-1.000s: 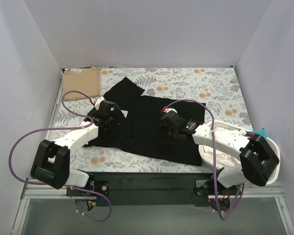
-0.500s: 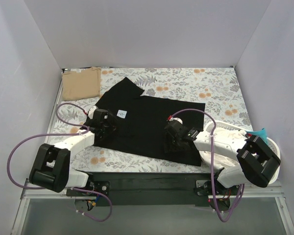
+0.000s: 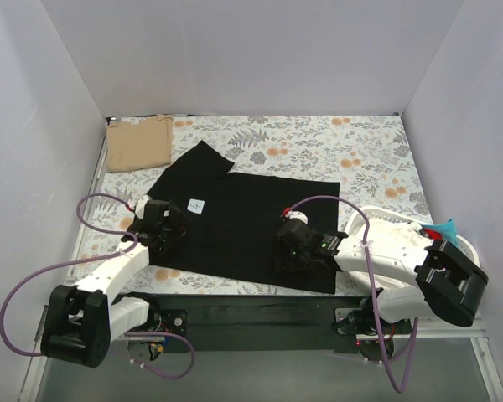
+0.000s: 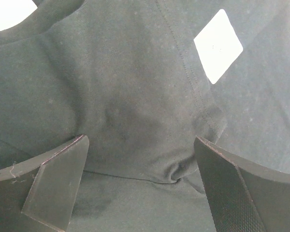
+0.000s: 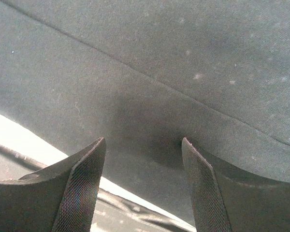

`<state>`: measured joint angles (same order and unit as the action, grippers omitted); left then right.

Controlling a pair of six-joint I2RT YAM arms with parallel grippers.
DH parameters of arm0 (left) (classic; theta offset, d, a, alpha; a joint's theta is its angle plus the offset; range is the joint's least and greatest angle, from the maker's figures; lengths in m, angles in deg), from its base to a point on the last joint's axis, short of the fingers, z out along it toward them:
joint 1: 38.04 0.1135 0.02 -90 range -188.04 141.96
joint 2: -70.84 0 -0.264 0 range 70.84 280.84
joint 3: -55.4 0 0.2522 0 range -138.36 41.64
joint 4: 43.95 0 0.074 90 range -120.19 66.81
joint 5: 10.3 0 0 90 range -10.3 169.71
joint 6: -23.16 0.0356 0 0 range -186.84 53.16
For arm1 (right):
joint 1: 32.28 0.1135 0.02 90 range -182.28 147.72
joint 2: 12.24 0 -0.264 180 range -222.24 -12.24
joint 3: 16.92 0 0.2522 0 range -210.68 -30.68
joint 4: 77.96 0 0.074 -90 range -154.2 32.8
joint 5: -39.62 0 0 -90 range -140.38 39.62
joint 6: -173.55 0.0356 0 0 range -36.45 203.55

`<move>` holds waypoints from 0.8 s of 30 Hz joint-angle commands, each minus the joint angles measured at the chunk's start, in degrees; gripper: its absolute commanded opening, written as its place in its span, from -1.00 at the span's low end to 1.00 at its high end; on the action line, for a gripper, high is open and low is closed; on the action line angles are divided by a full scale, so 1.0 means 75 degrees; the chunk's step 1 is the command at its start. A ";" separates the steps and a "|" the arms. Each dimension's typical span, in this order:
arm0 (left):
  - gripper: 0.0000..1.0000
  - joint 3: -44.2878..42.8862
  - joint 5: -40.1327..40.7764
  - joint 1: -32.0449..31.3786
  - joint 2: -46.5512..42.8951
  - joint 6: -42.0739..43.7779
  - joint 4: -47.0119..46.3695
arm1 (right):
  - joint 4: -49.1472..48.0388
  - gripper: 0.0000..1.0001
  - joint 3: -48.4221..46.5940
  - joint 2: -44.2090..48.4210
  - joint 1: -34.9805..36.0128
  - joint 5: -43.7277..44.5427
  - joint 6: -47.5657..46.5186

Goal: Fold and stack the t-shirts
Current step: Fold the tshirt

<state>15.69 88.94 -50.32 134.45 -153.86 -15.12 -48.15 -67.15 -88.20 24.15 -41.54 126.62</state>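
A black t-shirt lies spread flat on the floral cloth, its white square label near the collar. A tan t-shirt sits folded at the back left corner. My left gripper is low over the black shirt's left side. In the left wrist view it stands open over a small pucker of fabric, with the label beyond. My right gripper hovers at the shirt's near hem. Seen from its own wrist it is open, with flat black cloth and its edge below.
The grey-and-orange floral cloth covers the table. A white basket of pale fabric stands at the near right, with a teal item beside it. White walls close in the left, back and right. The black base rail runs along the near edge.
Both grippers have drawn back toward the near edge. The black shirt has slid nearer and to the left, and it now lies flatter, with its label uncovered.
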 commanded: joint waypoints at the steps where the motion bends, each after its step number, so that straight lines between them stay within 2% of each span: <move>1: 0.82 0.0109 0.0279 0.0066 -0.0454 -0.0115 0.0884 | 0.0473 0.41 0.0432 0.0120 0.0397 -0.0206 0.0632; 11: 0.83 -0.0418 0.0503 0.0078 -0.1227 -0.0116 0.1833 | 0.0835 0.42 0.0024 0.0366 0.0586 0.0098 0.0586; 15: 0.82 -0.1166 0.0608 0.0078 -0.1228 0.0306 0.1986 | 0.1280 0.43 -0.0387 0.0659 0.0575 0.0473 0.0411; 20: 0.82 -0.2361 0.0574 0.0066 -0.0481 0.0961 0.1975 | 0.1948 0.45 -0.1078 0.1023 0.0400 0.1071 0.0036; 23: 0.80 -0.3287 0.0632 0.0054 0.0268 0.1477 0.1893 | 0.2113 0.46 -0.1453 0.1198 -0.0232 0.1060 -0.0478; 24: 0.81 -0.3521 0.0620 0.0043 0.0458 0.1629 0.1858 | 0.2148 0.46 -0.1524 0.1245 -0.0745 0.0990 -0.0690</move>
<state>-5.45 92.55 -50.14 134.19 -147.11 -0.56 -35.10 -74.91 -80.77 24.19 -36.60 126.27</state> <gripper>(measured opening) 0.905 0.726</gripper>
